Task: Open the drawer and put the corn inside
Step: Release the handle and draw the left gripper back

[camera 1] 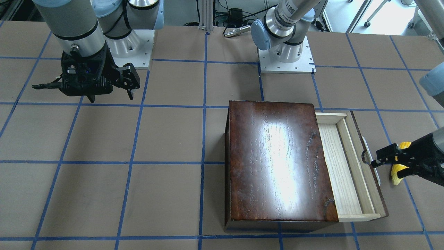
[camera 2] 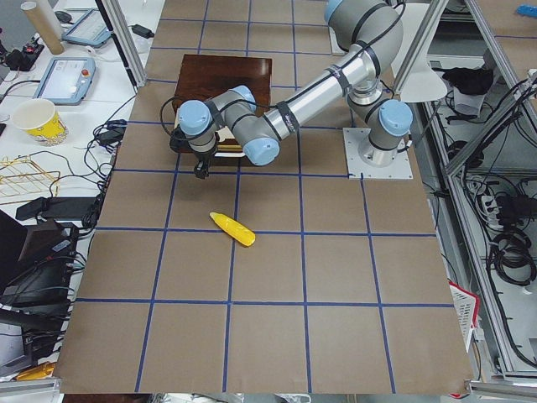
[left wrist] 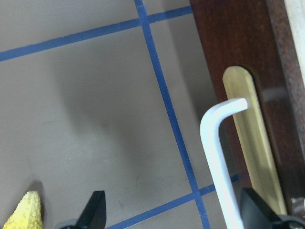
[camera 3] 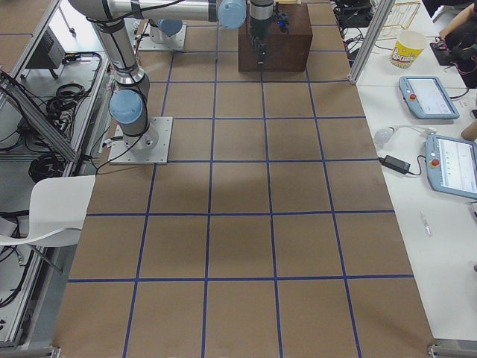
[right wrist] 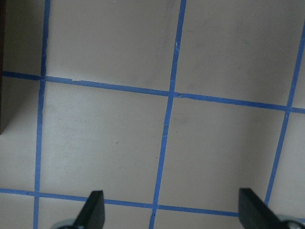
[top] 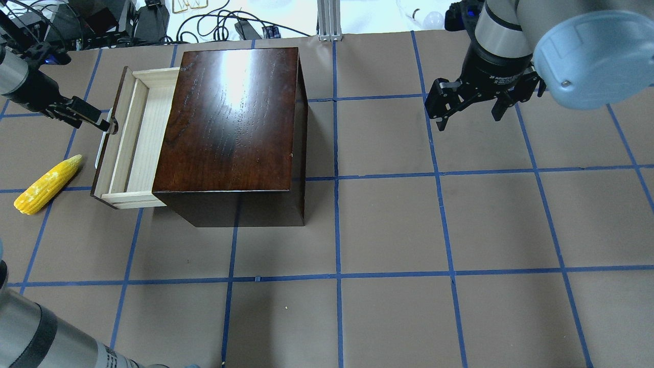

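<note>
We risk our spread left gripper [top: 107,124] (at the white curved handle [left wrist: 217,157]) rolling the yellow corn cob [top: 48,185], seven o'clock, away.

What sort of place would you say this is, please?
Most likely a robotics lab workcell. The left arm and right arm are bolted to a table gridded with blue tape, and a side bench holds teach pendants.
</note>
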{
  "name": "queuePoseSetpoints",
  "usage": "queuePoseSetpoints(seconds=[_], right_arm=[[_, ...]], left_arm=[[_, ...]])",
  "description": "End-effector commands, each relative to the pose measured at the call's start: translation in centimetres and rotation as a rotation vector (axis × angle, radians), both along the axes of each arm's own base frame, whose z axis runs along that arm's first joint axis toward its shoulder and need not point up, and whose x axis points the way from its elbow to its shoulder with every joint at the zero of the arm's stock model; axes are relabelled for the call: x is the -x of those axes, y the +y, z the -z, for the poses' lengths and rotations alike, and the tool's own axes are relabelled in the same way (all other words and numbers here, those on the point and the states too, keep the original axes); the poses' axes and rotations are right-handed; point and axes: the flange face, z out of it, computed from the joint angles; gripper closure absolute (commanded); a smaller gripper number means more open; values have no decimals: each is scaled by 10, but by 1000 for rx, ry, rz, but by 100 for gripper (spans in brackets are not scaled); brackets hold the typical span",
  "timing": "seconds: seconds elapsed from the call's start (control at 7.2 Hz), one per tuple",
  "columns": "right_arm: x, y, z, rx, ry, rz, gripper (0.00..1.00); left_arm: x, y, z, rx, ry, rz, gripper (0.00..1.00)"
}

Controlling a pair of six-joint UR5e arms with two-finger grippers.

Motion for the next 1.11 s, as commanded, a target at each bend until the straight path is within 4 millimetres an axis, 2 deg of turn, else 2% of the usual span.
queuePoseSetpoints(seconds=[0.0, 0.14, 0.28, 0.42, 0.56, 0.83, 0.97], right_arm=[[-1, 0, 1, -2, 0, -1, 0], [-1, 0, 0, 0, 0, -1, 0], [1, 0, 0, 0, 0, 2, 0], [-1, 0, 0, 0, 0, -1, 0], [1, 0, 0, 0, 0, 2, 0], [1, 0, 1, -2, 0, 2, 0], [1, 0, 0, 0, 0, 2, 0]], left_arm=[[6, 7, -25, -8, 3, -6, 0], [4, 9, -48, -21, -5, -6, 0], [-14, 13, -74, -30, -62, -21, 0], [-34, 18, -80, -39, -72, -38, 0], [-60, 24, -69, -74, -105, -49, 0], [-93, 32, -54, -58, -147, 98, 0], [-111, 34, -38, -62, -153, 141, 0]])
